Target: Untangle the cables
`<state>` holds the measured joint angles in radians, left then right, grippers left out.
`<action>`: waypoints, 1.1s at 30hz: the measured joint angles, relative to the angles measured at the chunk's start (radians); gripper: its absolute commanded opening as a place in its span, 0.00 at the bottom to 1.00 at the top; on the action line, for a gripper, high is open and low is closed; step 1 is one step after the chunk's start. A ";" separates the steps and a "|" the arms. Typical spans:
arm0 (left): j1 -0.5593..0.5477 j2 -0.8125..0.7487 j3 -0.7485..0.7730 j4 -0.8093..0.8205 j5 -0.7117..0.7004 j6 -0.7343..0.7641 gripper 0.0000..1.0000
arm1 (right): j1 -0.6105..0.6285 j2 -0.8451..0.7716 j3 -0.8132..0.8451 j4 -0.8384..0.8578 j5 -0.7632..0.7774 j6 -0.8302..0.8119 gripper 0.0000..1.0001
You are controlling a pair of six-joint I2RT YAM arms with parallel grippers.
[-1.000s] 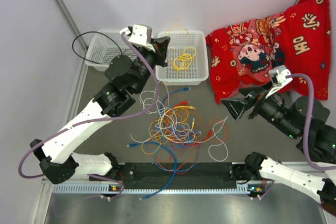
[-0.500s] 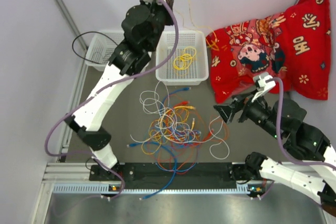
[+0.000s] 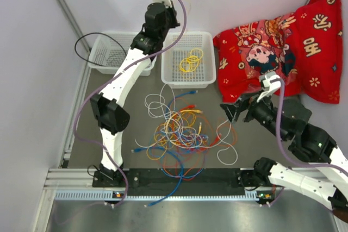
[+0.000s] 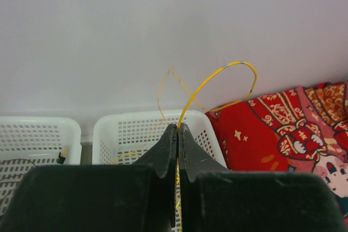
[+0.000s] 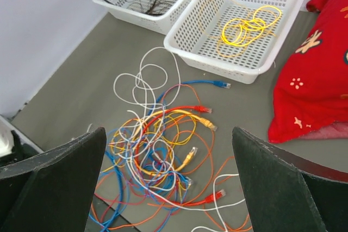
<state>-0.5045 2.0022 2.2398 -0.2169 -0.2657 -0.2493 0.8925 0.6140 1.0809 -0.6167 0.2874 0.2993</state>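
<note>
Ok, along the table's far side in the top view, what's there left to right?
Left basket with a black cable → right basket with yellow cables → red patterned cushion.

Bright, even light; faint shadows.
The black two-finger left gripper (image 4: 177, 129) is dark and blurred, the thin yellow cable (image 4: 206, 82) above it sharp against a pale wall (image 4: 163, 25); the black right gripper (image 5: 168, 134) blurs likewise, the tangled multicoloured cables (image 5: 157, 150) between its fingers crisp.

Gold Chinese characters were printed on the red cushion (image 3: 304, 63) at 2 o'clock in the top view; none was legible. No other text was readable.
</note>
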 measured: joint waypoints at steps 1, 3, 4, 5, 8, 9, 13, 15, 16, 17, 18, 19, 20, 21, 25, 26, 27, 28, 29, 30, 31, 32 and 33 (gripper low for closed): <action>0.008 0.021 -0.001 0.007 0.015 -0.013 0.00 | 0.000 0.012 0.000 0.003 0.003 -0.010 0.97; 0.019 0.060 -0.007 0.021 0.035 -0.036 0.00 | 0.000 0.033 0.000 0.004 0.010 -0.027 0.98; 0.024 0.080 -0.016 0.030 0.047 -0.046 0.00 | 0.000 0.046 0.000 0.005 0.017 -0.039 0.98; 0.028 0.098 -0.027 0.038 0.057 -0.057 0.00 | 0.000 0.058 0.000 0.007 0.023 -0.047 0.98; 0.032 0.138 -0.067 0.044 0.078 -0.079 0.01 | 0.000 0.075 -0.009 0.021 0.036 -0.068 0.98; 0.032 0.154 -0.080 0.043 0.085 -0.087 0.36 | 0.000 0.076 -0.016 0.028 0.039 -0.072 0.98; 0.032 0.187 -0.111 0.022 0.092 -0.106 0.99 | 0.000 0.082 -0.036 0.037 0.048 -0.088 0.98; 0.031 0.183 -0.133 0.021 0.090 -0.114 0.99 | 0.000 0.082 -0.036 0.043 0.051 -0.093 0.98; 0.031 0.177 -0.145 0.027 0.085 -0.119 0.99 | 0.000 0.082 -0.036 0.047 0.052 -0.098 0.98; 0.031 0.160 -0.179 0.044 0.081 -0.118 0.99 | 0.000 0.082 -0.036 0.049 0.053 -0.101 0.98; 0.031 0.143 -0.202 0.044 0.075 -0.118 0.99 | 0.000 0.082 -0.037 0.050 0.053 -0.104 0.98; 0.031 0.118 -0.231 0.045 0.069 -0.118 0.99 | 0.000 0.082 -0.041 0.053 0.053 -0.106 0.99; 0.029 0.085 -0.267 0.049 0.062 -0.118 0.99 | 0.000 0.080 -0.046 0.055 0.055 -0.106 0.99; 0.027 0.056 -0.293 0.050 0.056 -0.118 0.99 | 0.000 0.078 -0.051 0.056 0.056 -0.106 0.99; 0.003 -0.151 -0.455 0.076 -0.002 -0.119 0.99 | 0.000 0.069 -0.123 0.092 0.072 -0.083 0.99; -0.013 -0.217 -0.512 0.094 -0.022 -0.119 0.99 | 0.000 0.068 -0.154 0.104 0.076 -0.073 0.99; -0.034 -0.291 -0.574 0.108 -0.043 -0.119 0.99 | 0.000 0.068 -0.183 0.109 0.077 -0.066 0.99; -0.062 -0.359 -0.632 0.115 -0.065 -0.118 0.99 | 0.000 0.069 -0.210 0.111 0.073 -0.057 0.98; -0.095 -0.430 -0.697 0.130 -0.086 -0.117 0.99 | 0.000 0.071 -0.231 0.110 0.066 -0.051 0.98; -0.123 -0.486 -0.748 0.136 -0.101 -0.118 0.99 | 0.000 0.081 -0.251 0.107 0.046 -0.043 0.97; -0.172 -0.560 -0.823 0.133 -0.122 -0.120 0.99 | -0.001 0.097 -0.266 0.099 0.015 -0.034 0.97; -0.201 -0.603 -0.869 0.126 -0.131 -0.124 0.99 | 0.000 0.108 -0.272 0.094 -0.008 -0.027 0.96; -0.240 -0.652 -0.926 0.119 -0.144 -0.133 0.99 | -0.001 0.126 -0.279 0.093 -0.035 -0.018 0.96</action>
<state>-0.7441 1.3499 1.3136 -0.0975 -0.4099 -0.3824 0.8917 0.7395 0.8021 -0.5232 0.2520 0.2817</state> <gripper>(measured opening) 0.987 0.972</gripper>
